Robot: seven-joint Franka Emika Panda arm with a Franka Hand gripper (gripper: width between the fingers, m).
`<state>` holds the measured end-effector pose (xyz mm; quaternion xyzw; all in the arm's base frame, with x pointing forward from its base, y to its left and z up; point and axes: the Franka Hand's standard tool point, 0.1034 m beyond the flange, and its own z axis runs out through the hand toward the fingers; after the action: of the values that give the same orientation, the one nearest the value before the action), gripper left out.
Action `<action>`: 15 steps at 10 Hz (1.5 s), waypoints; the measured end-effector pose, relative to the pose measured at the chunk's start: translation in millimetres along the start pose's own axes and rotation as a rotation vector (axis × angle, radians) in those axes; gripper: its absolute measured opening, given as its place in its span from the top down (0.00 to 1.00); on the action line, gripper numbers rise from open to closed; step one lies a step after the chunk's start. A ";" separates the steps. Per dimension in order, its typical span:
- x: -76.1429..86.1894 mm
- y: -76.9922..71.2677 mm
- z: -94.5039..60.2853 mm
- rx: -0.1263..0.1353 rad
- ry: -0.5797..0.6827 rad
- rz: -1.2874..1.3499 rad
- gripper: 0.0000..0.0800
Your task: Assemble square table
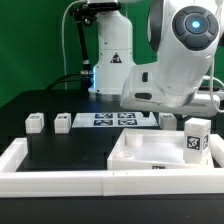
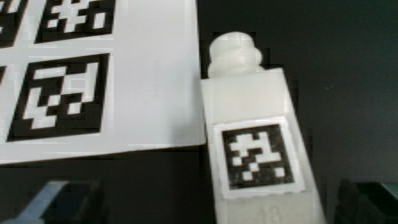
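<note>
The end effector (image 2: 210, 205) hangs wide open over the table (image 1: 70, 145) with nothing in its grip. Only its two dark fingertips (image 2: 54, 205) show in the wrist view. Straight below it, between those fingertips, a white leg (image 2: 249, 140) lies on its side, tag facing up, with its knobbed end pointing away from the fingertips. Just beside that leg lies the marker board (image 2: 80, 80). One corner of the board comes right up to the leg, though I cannot tell whether they touch.

In the exterior view the end effector shows below the arm. The square top (image 1: 150, 162) lies flat, nearer the camera than the end effector and close to the white rim bars (image 1: 50, 180). Its edges look raised, like a shallow tray. A second leg (image 1: 196, 138) stands upright at its corner on the exterior view's right, tag toward the camera; I cannot tell whether it is on the top or just behind it. A third leg (image 1: 63, 121) and a fourth leg (image 1: 35, 122) sit well away from the end effector, past the marker board's far end.
</note>
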<state>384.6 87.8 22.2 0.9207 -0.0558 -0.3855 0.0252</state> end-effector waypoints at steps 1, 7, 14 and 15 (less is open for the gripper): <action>0.8 -3.8 -2.4 0.008 0.025 -0.022 0.19; 1.2 4.5 -2.4 0.069 0.161 -0.091 0.19; 2.1 3.2 1.4 0.075 0.157 -0.079 0.19; -2.8 3.1 3.3 0.075 0.088 -0.064 0.19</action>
<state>380.1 85.0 22.1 0.9384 -0.0394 -0.3427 -0.0190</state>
